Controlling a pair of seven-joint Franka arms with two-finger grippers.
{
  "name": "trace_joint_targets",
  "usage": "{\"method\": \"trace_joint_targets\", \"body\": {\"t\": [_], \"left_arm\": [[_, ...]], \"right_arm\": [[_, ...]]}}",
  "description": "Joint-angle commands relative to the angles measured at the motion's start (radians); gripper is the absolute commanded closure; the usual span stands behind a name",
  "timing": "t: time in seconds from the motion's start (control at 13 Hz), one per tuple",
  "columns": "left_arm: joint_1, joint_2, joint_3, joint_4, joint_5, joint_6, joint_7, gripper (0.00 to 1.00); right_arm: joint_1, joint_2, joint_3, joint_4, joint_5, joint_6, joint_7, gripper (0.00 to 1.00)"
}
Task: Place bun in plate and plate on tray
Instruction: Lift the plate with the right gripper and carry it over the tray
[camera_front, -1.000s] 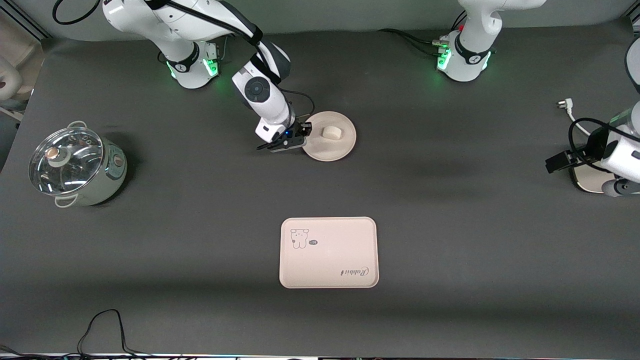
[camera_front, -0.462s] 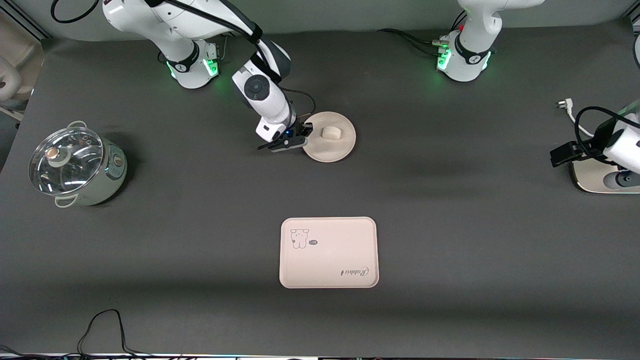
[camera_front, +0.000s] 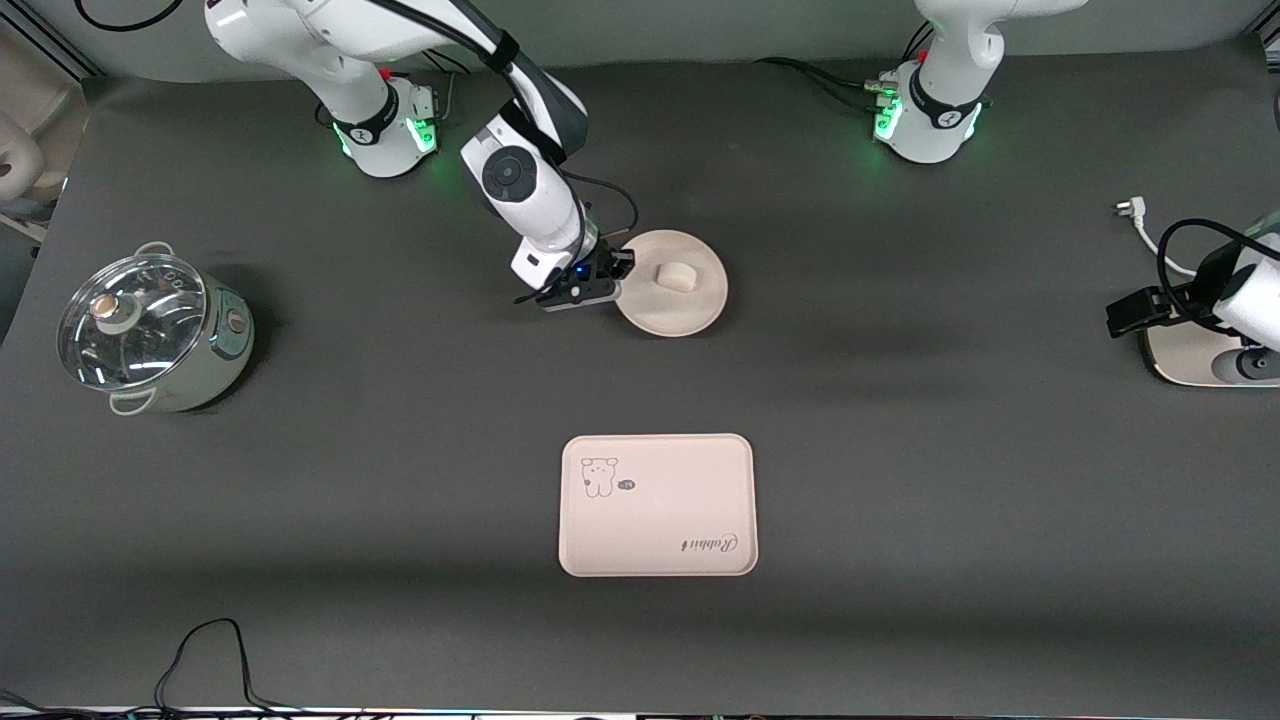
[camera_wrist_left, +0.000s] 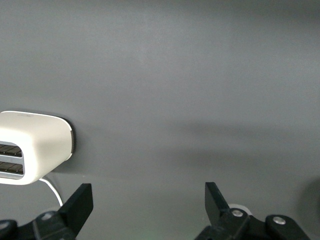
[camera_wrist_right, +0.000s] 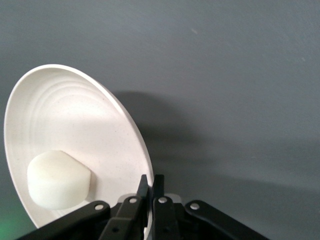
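One thin rim edge is all the right claw (camera_front: 612, 284) pinches of the plate (camera_front: 690, 310), fingers closed on it; the bun (camera_front: 675, 275) sits loose inside, just past the fingertips. Tilting could roll it out, or the plate could slip before reaching the tray (camera_front: 657, 505), well apart. Left claw (camera_wrist_left: 145, 207) waits, fingers spread, empty.

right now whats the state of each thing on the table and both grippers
bun: lying in the plate, untouched
plate: gripped at its rim, not on the tray
tray: flat on the table, nothing on it
pot: upright, glass lid on
toaster: on the table by the left arm's end
right gripper: fingers shut on the plate's rim
left gripper: open, waiting near the toaster
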Motion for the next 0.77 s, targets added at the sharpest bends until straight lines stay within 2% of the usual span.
{"method": "trace_joint_targets", "body": {"t": [0.0, 0.31, 0.46, 0.69], "left_arm": [[-0.001, 0.012, 0.01, 0.032, 0.008, -0.013, 0.019, 0.0], [0.001, 0.009, 0.031, 0.035, 0.012, -0.02, 0.021, 0.0], [-0.002, 0.009, 0.041, 0.038, 0.011, -0.023, 0.021, 0.0], [0.006, 0.0, 0.042, 0.035, 0.005, -0.075, 0.02, 0.0]], "right_arm": [[-0.034, 0.002, 0.013, 0.182, 0.043, -0.173, 0.018, 1.0], [-0.077, 0.048, -0.007, 0.467, 0.035, -0.369, 0.018, 1.0], [-0.083, 0.123, -0.05, 0.656, 0.026, -0.451, 0.015, 1.0], [-0.088, 0.271, -0.125, 0.866, 0.021, -0.468, -0.011, 1.0]]}}
